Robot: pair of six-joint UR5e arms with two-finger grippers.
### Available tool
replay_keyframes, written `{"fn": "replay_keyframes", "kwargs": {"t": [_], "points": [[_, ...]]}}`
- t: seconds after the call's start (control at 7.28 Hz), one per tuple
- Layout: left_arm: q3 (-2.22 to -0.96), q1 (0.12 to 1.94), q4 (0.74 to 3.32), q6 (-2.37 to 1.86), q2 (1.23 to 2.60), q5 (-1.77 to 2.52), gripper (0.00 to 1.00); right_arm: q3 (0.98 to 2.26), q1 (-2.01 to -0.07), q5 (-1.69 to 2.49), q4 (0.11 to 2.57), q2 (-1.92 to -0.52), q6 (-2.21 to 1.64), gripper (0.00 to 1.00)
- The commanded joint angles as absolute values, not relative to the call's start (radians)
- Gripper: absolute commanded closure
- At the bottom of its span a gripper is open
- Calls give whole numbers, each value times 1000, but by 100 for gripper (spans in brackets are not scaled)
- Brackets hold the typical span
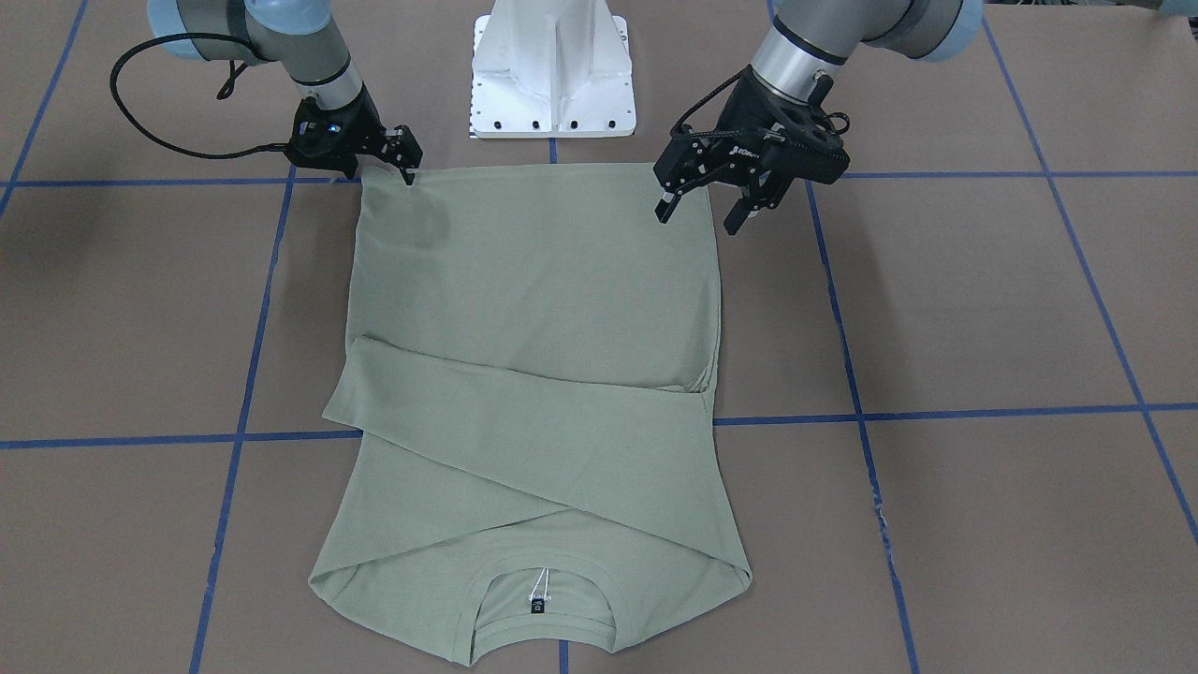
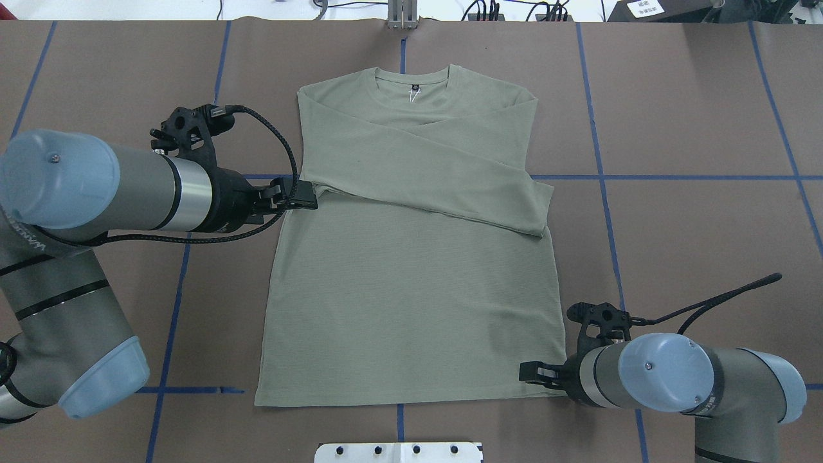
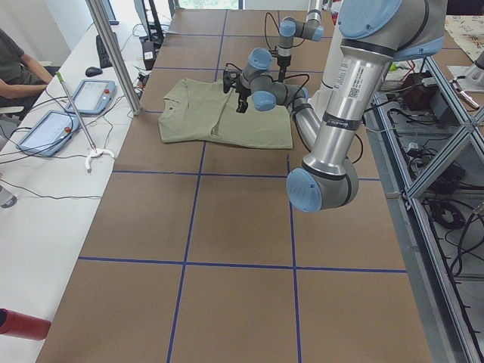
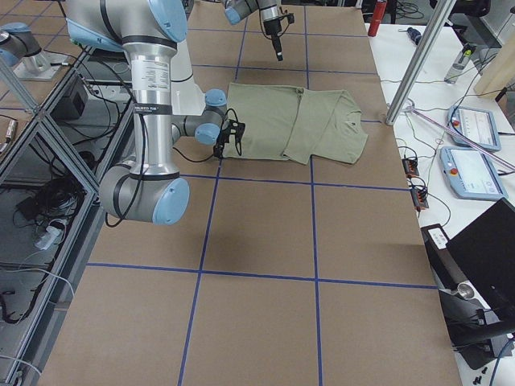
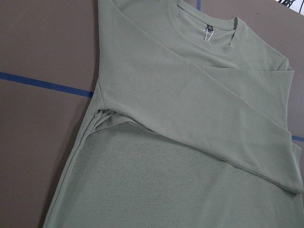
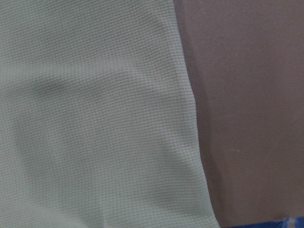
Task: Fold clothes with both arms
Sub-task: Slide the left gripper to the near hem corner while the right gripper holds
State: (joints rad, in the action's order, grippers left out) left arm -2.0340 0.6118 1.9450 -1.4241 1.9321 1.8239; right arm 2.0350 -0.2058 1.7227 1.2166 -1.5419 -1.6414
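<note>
the white base [image 1: 552, 75] stands just behind both claws, on the robot's side of the brown table [image 1: 983, 309]. the right claw [image 1: 406, 167] sits low at the near hem corner of the green shirt [image 1: 533, 309], with its tips at the cloth. it is wide open, not pinching that corner. its own camera shows only flat knit and the shirt's side edge against the table.

the left claw [image 1: 700, 217] hangs above the shirt's opposite side edge, raised clear of the cloth. its two fingers are spread, with nothing between them. how far along that edge it hangs is hard to judge.

between the two claws the shirt lies flat on the table, its hem nearest them and running straight from one claw's side to the other. farther out from the claws, the sleeves [image 1: 524, 421] are folded across the body and cross each other. the upper one slants from the left claw's side to the right claw's side, and its cuff [image 1: 339, 408] pokes past the shirt's edge there. below the left claw, a small bunch of cloth [image 5: 102, 116] shows where that sleeve turns over.

farthest from the claws are the round neck [image 1: 547, 644] and its small dark label [image 1: 538, 606]. blue tape lines [image 1: 936, 413] cross the table under and around the shirt. well beyond the neck, a person [image 3: 13, 64] sits at a side bench.
</note>
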Motion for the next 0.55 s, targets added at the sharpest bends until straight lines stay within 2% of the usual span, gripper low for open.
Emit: {"fn": "replay_keyframes", "kwargs": {"t": [0.0,0.41], "points": [[-2034,612,1947,-1425,1933,1824,0,2031,-206,1729,1216,-1543,-1644,3],[-2039,612,1947,-1425,1933,1824,0,2028,-206,1730,1216,-1548,-1666,12]]}}
